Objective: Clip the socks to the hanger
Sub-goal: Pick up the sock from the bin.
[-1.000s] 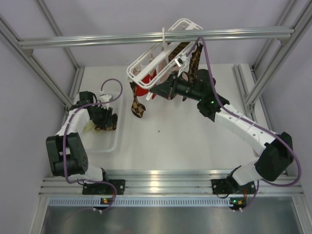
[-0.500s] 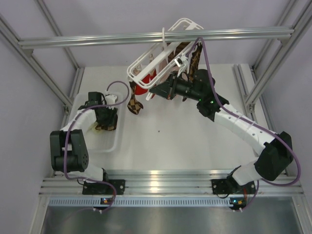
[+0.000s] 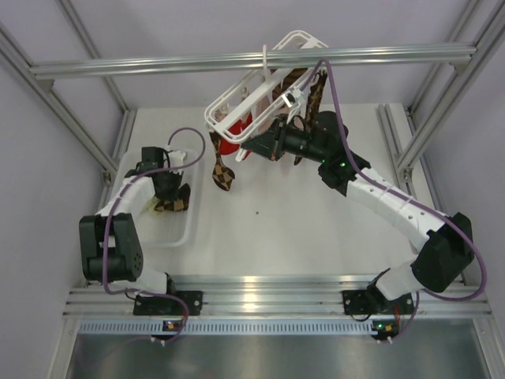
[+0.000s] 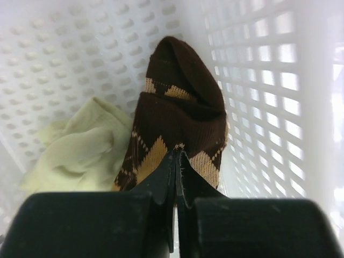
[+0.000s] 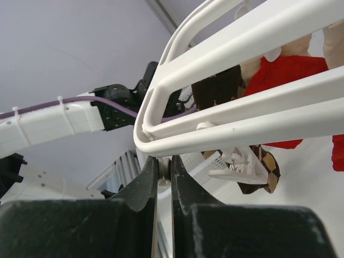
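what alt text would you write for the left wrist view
The left arm's black end effector pinches a dark brown and tan diamond-check fabric sock inside a white perforated plastic basket. A pale yellow-green crumpled fabric piece lies beside it on the left.

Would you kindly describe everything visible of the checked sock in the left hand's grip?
The sock is soft knit fabric, dark brown with tan diamonds. It lies bunched and folded over inside the white perforated basket, its near edge pinched in the shut left hand. A pale yellow-green cloth lies beside it on the left of the wrist view.
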